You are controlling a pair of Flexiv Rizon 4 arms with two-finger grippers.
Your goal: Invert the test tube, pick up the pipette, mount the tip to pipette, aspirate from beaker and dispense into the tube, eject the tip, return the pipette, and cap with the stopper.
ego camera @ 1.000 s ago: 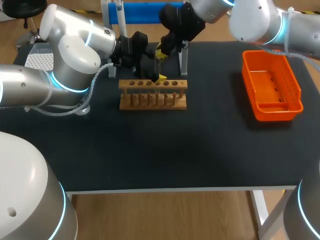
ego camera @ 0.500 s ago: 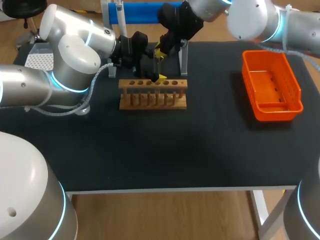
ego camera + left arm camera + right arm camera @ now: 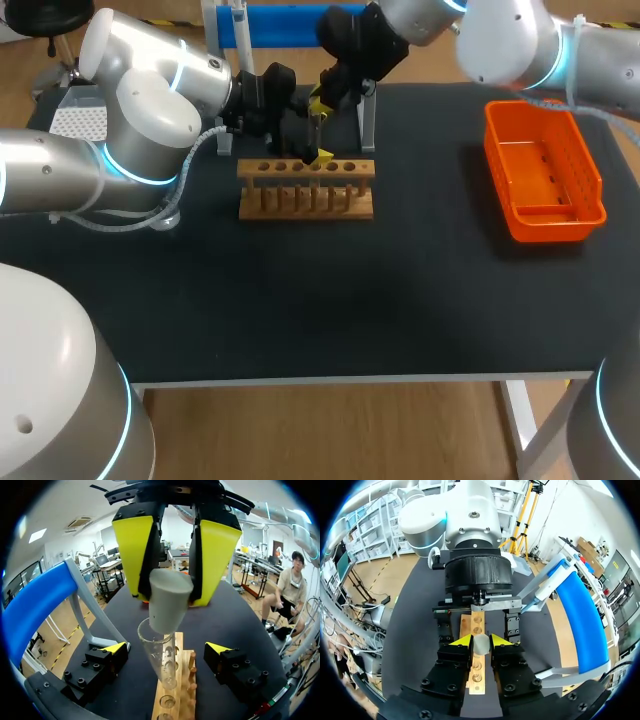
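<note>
A clear test tube point(image 3: 161, 660) stands upright in the wooden rack point(image 3: 306, 188), between the wide-apart fingers of my open left gripper point(image 3: 166, 649). My right gripper point(image 3: 481, 641) hangs directly over it, shut on a grey stopper point(image 3: 169, 600) whose narrow end is at the tube's mouth. In the right wrist view the stopper point(image 3: 480, 644) sits between the yellow tips, above the rack point(image 3: 477, 672). In the head view both grippers meet behind the rack, the left gripper point(image 3: 300, 135) low and the right gripper point(image 3: 320, 100) above it. The pipette point(image 3: 546, 587) hangs on the blue stand point(image 3: 580, 612).
An orange basket point(image 3: 545, 175) sits at the table's right side. The blue pipette stand point(image 3: 275, 25) is at the back edge behind the rack. Dark tabletop stretches in front of the rack toward the near edge.
</note>
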